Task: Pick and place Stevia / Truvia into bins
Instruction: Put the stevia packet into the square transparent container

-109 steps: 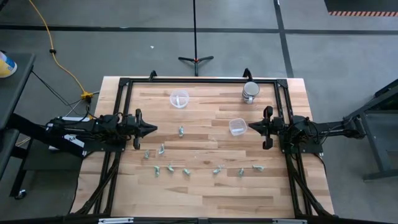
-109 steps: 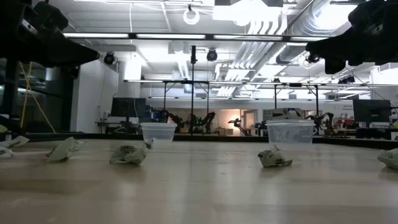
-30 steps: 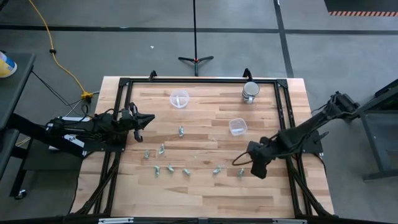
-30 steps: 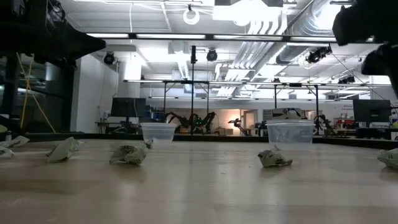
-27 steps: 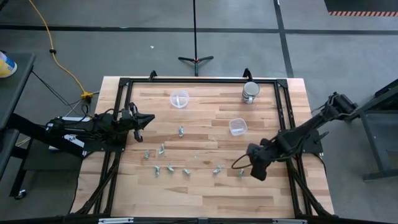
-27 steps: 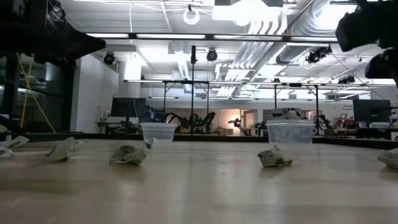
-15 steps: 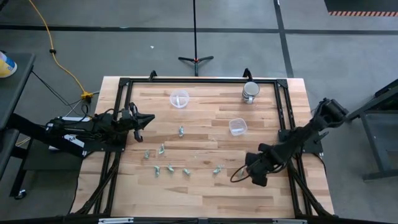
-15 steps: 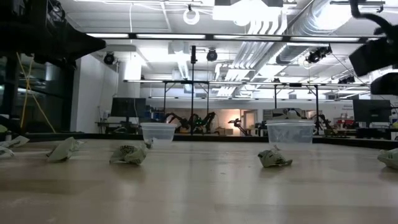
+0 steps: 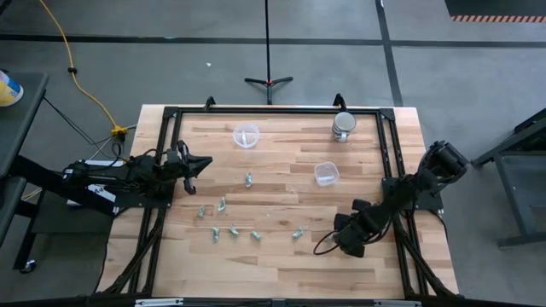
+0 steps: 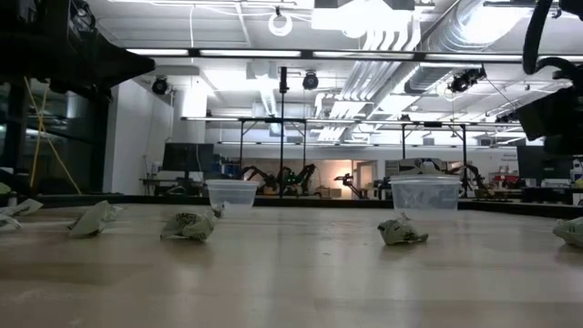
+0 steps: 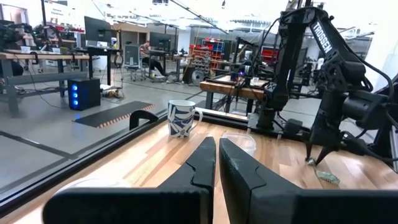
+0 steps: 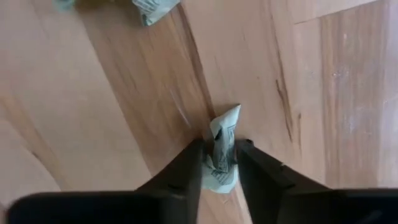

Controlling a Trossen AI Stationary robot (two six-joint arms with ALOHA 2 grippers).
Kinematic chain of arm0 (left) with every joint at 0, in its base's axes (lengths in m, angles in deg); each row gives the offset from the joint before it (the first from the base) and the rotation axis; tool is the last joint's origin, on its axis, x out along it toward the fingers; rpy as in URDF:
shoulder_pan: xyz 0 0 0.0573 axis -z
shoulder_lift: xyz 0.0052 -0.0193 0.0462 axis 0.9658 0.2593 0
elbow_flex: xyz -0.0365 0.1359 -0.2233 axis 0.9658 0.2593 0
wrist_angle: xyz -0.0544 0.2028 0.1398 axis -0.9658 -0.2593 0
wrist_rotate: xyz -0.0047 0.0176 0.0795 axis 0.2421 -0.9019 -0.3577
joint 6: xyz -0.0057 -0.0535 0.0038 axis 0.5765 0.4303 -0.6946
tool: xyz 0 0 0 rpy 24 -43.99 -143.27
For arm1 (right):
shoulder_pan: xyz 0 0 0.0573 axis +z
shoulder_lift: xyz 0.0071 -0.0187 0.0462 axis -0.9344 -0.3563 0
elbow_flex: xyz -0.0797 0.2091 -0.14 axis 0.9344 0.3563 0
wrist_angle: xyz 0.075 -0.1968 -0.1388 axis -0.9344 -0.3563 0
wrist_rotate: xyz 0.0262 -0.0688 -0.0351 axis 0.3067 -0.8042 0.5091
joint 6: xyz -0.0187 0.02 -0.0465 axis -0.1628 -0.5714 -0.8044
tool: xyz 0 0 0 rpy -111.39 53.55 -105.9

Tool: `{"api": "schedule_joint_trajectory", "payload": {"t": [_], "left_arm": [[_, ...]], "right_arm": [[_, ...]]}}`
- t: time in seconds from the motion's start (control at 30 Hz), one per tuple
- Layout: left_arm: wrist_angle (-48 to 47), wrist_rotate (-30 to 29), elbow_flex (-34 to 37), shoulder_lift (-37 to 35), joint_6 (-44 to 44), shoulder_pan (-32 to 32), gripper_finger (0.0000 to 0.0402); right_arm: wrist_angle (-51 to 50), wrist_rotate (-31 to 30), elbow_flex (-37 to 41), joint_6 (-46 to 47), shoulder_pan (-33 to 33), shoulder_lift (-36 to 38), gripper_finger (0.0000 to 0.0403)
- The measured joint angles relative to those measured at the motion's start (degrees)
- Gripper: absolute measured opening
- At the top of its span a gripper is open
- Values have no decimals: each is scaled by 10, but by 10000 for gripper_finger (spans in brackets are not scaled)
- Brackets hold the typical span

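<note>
Several small crumpled pale green-and-white Stevia packets [image 9: 233, 228] lie scattered on the near half of the wooden table. Two clear cups stand farther back, one [image 9: 246, 136] toward the far left and one [image 9: 326, 174] right of centre. My right gripper [image 9: 341, 243] points down at the table near its near right part and is closing on one packet [image 12: 221, 155]. My left gripper [image 9: 207, 160] hovers shut over the table's left side, holding nothing. My right gripper has one crumpled Stevia packet between its two fingertips [image 12: 189, 163], coming from above and pointing down. The packet's upper corner [image 12: 227, 121] sticks out past the fingertips. Its lower end rests on the wood.
A blue-and-white mug [image 9: 343, 126] stands at the far right, beside the black frame [image 9: 273, 111] that rims the table. Another packet [image 12: 152, 9] lies close to the one between my right fingertips. In the low view packets [image 10: 189, 226] dot the foreground before both cups [image 10: 424, 193].
My right gripper has moved toward the table's near edge and a little to the left, coming down over a packet, while its arm has folded in closer to the table's right side.
</note>
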Motion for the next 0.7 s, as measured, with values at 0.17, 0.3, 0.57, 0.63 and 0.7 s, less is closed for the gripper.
{"api": "schedule_joint_trajectory", "payload": {"t": [0.17,0.3,0.57,0.63,0.7], "left_arm": [[0,0,0,0,-2,0,56],[0,0,0,0,-3,0,56],[0,0,0,0,-3,0,56],[0,0,0,0,-3,0,56],[0,0,0,0,-3,0,56]], "right_arm": [[8,-67,3,-24,0,21,10],[15,-216,3,-54,-17,59,16],[90,-424,3,-208,-157,137,7],[96,-410,3,-229,-209,141,4],[93,-378,3,-247,-257,139,7]]}}
